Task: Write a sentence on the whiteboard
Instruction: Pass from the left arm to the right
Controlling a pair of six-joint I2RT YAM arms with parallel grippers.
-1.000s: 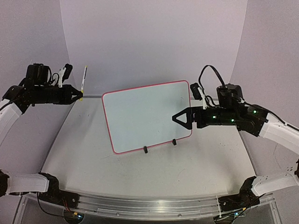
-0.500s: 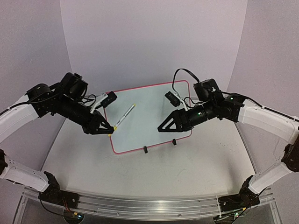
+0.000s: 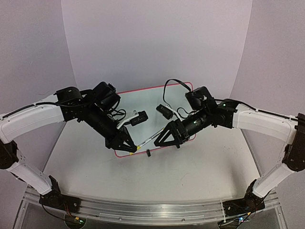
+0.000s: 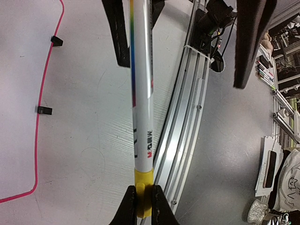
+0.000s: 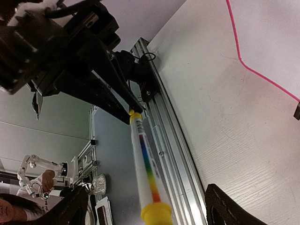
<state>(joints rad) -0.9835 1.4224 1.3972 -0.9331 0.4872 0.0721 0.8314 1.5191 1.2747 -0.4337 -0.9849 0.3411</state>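
White-shelled, the left arm (image 3: pixel 33 117) swings in low over the front of the tabletop (image 3: pixel 190 167). Its left claw (image 3: pixel 127 145) is pinched tight on the yellow tail end of a marker (image 3: pixel 147 141). The marker has a white barrel with a rainbow stripe and sticks out to the right.

The right claw (image 3: pixel 162 140) meets it there, on the end of the right arm (image 3: pixel 262 119). Its jaws are spread wide, one on either side of the marker's other yellow end, and in the wrist view they are not touching it.

Behind both stands the whiteboard (image 3: pixel 150 101), tilted on the tabletop with its red-pink rim showing. The two arms and a looping black cable (image 3: pixel 165 93) cover much of its face, and what shows is plain white. One black foot (image 3: pixel 148 152) of the board peeks out just below the marker. A metal rail (image 3: pixel 143 209) runs along the near edge.
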